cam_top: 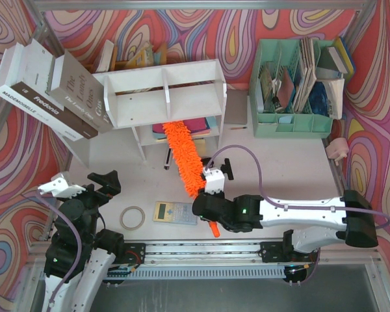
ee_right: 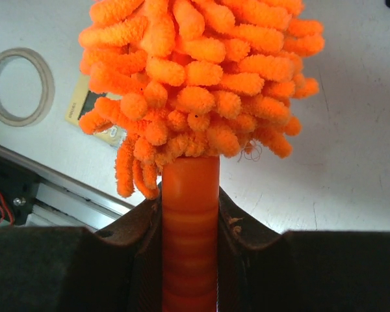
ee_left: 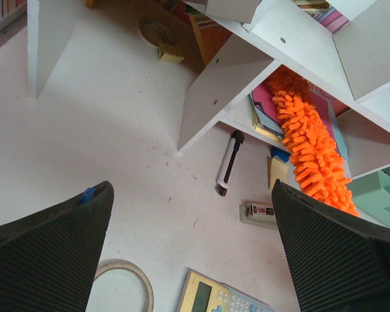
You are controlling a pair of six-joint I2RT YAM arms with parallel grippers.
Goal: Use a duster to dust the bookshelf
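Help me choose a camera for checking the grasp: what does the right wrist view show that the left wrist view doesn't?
Only the right wrist view: the right pincer shut on the handle of the duster. Only the left wrist view: the bookshelf, a pen lying near it, and the open left pincer. Both: the duster's fluffy orange head and the tape ring.

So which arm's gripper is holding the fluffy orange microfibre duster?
The right gripper, shut on the duster by its slim orange handle; the left gripper hangs open and empty.
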